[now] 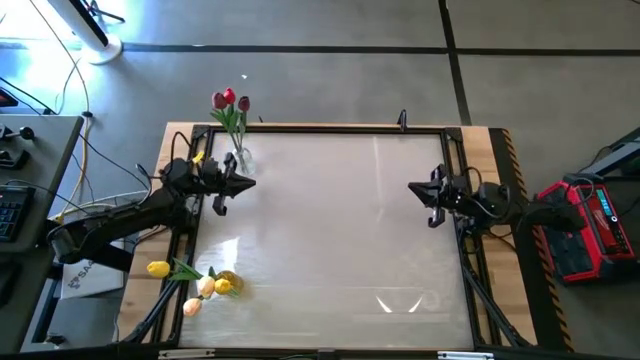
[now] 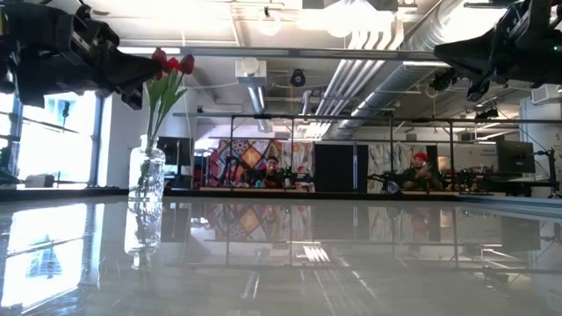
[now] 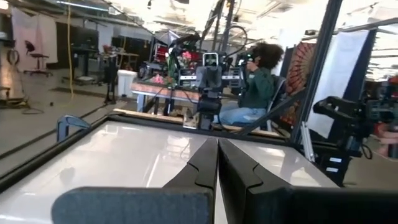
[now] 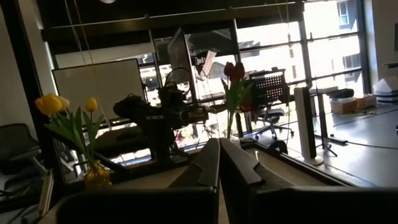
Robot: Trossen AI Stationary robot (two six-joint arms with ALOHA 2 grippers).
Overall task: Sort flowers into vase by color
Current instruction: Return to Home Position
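Red tulips (image 1: 231,101) stand with their stems in a clear glass vase (image 1: 238,155) at the table's far left; the low view shows the same vase (image 2: 147,175) upright. Yellow and cream tulips (image 1: 190,285) stand in a small amber vase (image 1: 228,282) at the near left, which also shows upright in the right wrist view (image 4: 96,174). My left gripper (image 1: 250,183) is shut and empty, just in front of the clear vase and above the table. My right gripper (image 1: 412,188) is shut and empty at the table's right side, pointing left.
A dark frame (image 1: 330,128) borders the glossy white tabletop (image 1: 330,230), with wooden margins outside it. A red device (image 1: 590,225) sits off the right edge. A seated person (image 3: 258,84) shows beyond the table. The middle of the tabletop holds nothing.
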